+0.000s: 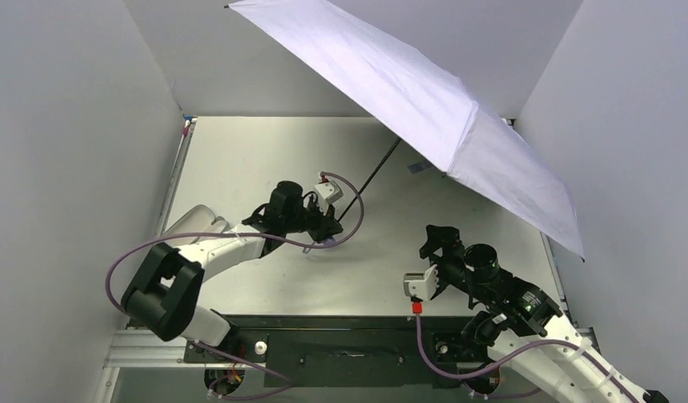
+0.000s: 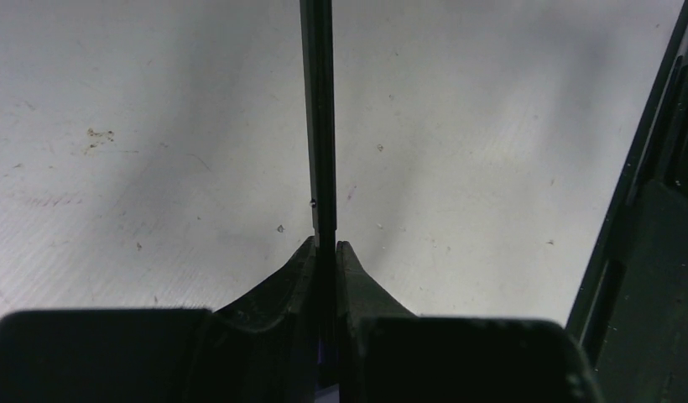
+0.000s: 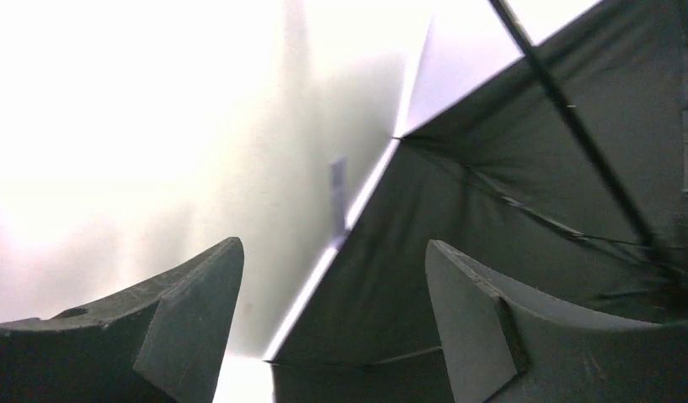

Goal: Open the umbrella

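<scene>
The umbrella stands spread: its pale lavender canopy slants across the back right of the table, and its thin black shaft runs down to my left gripper. In the left wrist view that gripper is shut on the shaft, which passes straight between its fingertips. My right gripper hangs open near the table's front right, holding nothing. In the right wrist view its gripper faces the canopy's black lining and ribs from below.
White walls close in the table on three sides, and the canopy's edge reaches close to the right wall. A black rail runs along the table edge in the left wrist view.
</scene>
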`<state>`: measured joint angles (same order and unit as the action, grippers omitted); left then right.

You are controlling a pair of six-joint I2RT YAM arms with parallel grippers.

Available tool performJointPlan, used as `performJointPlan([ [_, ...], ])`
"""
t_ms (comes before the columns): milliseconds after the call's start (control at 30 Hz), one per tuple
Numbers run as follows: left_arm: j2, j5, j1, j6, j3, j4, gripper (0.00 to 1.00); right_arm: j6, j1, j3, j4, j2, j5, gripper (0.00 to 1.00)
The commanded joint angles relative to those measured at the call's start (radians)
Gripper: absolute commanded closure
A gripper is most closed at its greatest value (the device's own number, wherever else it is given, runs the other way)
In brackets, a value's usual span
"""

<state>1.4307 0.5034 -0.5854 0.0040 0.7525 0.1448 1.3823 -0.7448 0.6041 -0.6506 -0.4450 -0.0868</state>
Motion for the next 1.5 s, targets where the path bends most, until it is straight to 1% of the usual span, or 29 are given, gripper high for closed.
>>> performJointPlan([
  [0,0.068,0.039,-0.020,0.037,0.015,0.174,1.00,-0.243,-0.018,0.001,-0.097,-0.025,-0.026,0.25],
  [100,0.103,0.022,-0.034,0.063,0.016,0.166,1.00,-0.286,-0.035,-0.064,-0.040,-0.037,0.034,0.24],
  [233,0.124,-0.006,-0.038,0.114,0.000,0.128,0.99,-0.338,-0.062,-0.138,0.062,-0.048,0.157,0.24],
  [267,0.122,-0.011,-0.038,0.126,-0.004,0.110,0.97,-0.351,-0.069,-0.146,0.082,-0.048,0.186,0.24],
  [300,0.112,-0.019,-0.038,0.133,-0.016,0.094,0.91,-0.357,-0.076,-0.163,0.099,-0.047,0.199,0.24],
  [400,0.085,-0.025,-0.039,0.165,-0.049,0.073,0.83,-0.374,-0.085,-0.200,0.126,-0.036,0.261,0.24],
  [433,0.070,-0.025,-0.039,0.166,-0.054,0.061,0.71,-0.377,-0.089,-0.216,0.140,-0.034,0.284,0.24],
  [467,0.062,-0.029,-0.037,0.163,-0.060,0.054,0.53,-0.380,-0.090,-0.232,0.149,-0.030,0.300,0.24],
  [500,0.042,-0.031,-0.035,0.161,-0.062,0.034,0.46,-0.385,-0.097,-0.238,0.161,-0.030,0.330,0.24],
  [533,0.030,-0.033,-0.024,0.152,-0.071,0.028,0.26,-0.390,-0.101,-0.251,0.165,-0.030,0.347,0.24],
  [567,0.000,-0.030,-0.015,0.129,-0.076,0.027,0.17,-0.403,-0.110,-0.256,0.177,-0.035,0.385,0.24],
  [600,-0.030,-0.023,0.004,0.121,-0.080,0.022,0.03,-0.410,-0.116,-0.266,0.183,-0.039,0.403,0.24],
  [633,-0.047,-0.018,0.015,0.110,-0.079,-0.002,0.00,-0.427,-0.126,-0.270,0.195,-0.045,0.434,0.24],
  [667,-0.084,-0.015,0.037,0.109,-0.074,-0.019,0.02,-0.434,-0.128,-0.284,0.209,-0.045,0.446,0.23],
  [767,-0.169,-0.034,0.098,0.129,-0.073,-0.113,0.03,-0.436,-0.131,-0.324,0.247,-0.025,0.498,0.23],
  [833,-0.234,-0.064,0.156,0.164,-0.058,-0.207,0.03,-0.443,-0.129,-0.354,0.284,-0.020,0.542,0.22],
  [867,-0.266,-0.080,0.199,0.177,-0.048,-0.279,0.03,-0.446,-0.124,-0.364,0.295,-0.018,0.551,0.22],
  [900,-0.279,-0.121,0.219,0.199,-0.021,-0.317,0.03,-0.454,-0.120,-0.366,0.299,-0.009,0.556,0.22],
  [933,-0.298,-0.143,0.261,0.209,-0.002,-0.390,0.03,-0.458,-0.108,-0.367,0.304,-0.004,0.553,0.21],
  [967,-0.303,-0.180,0.309,0.230,0.032,-0.431,0.03,-0.459,-0.097,-0.368,0.307,0.004,0.551,0.21],
  [1000,-0.309,-0.195,0.334,0.240,0.051,-0.507,0.03,-0.456,-0.074,-0.370,0.316,0.007,0.550,0.21],
  [1033,-0.310,-0.226,0.383,0.258,0.082,-0.539,0.03,-0.456,-0.059,-0.373,0.322,0.013,0.549,0.21],
  [1067,-0.314,-0.255,0.403,0.262,0.093,-0.583,0.03,-0.451,-0.024,-0.375,0.328,0.017,0.543,0.20],
  [1100,-0.315,-0.338,0.427,0.262,0.107,-0.600,0.03,-0.449,-0.009,-0.377,0.331,0.025,0.541,0.20],
  [1133,-0.315,-0.388,0.433,0.271,0.114,-0.642,0.03,-0.448,0.023,-0.378,0.334,0.031,0.541,0.20],
  [1167,-0.316,-0.478,0.438,0.276,0.122,-0.660,0.03,-0.449,0.038,-0.377,0.334,0.043,0.541,0.20],
  [1267,-0.355,-0.626,0.444,0.262,0.109,-0.694,0.03,-0.456,0.114,-0.375,0.317,0.082,0.539,0.20],
  [1367,-0.427,-0.665,0.445,0.250,0.054,-0.679,0.03,-0.463,0.182,-0.368,0.294,0.111,0.533,0.20],
  [1467,-0.496,-0.699,0.443,0.243,0.000,-0.655,0.03,-0.479,0.226,-0.361,0.268,0.146,0.525,0.20],
])
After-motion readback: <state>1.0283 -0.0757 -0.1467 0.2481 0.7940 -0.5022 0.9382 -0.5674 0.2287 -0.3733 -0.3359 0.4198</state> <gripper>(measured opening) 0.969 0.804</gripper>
